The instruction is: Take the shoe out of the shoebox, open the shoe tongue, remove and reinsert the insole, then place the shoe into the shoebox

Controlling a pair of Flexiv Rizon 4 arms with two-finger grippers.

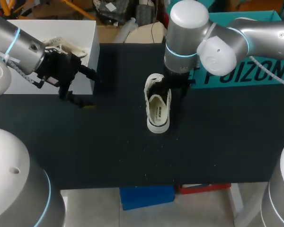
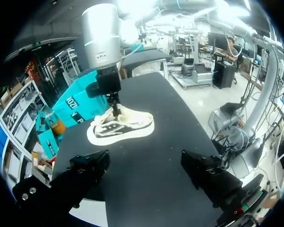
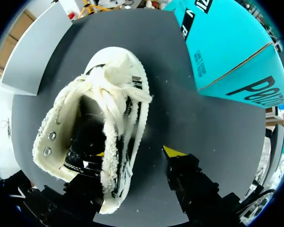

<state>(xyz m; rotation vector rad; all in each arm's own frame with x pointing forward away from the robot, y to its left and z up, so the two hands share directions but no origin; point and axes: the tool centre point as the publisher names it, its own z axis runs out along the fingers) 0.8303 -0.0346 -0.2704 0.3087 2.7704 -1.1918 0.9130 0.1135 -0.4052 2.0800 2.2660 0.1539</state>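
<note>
Black table [image 1: 217, 142]: R gripper [image 3: 136, 152] spread wide, straddling shoe [image 3: 94, 118] wall.

A black table [image 1: 109, 156] bears 1 white box [image 1: 47, 28] at its left.

From the head view you can see the right gripper [image 3: 136, 152]. The wrist of the right arm [image 1: 184, 42] leaves its fingers in view, and also both ends of the shoe [image 1: 158, 111] beneath. In the right wrist view one finger sits inside the shoe, showing only a sliver of yellow tip; the interior is too dark to make out the insole. The teal shoebox [image 1: 241, 78] is partly behind that arm and cut off at the edge. The left gripper [image 2: 144, 165] shows no yellow tips in its own view — and the pale thing [image 1: 68, 47] on the white box [image 1: 52, 28] is half hidden, too small to name.
</note>
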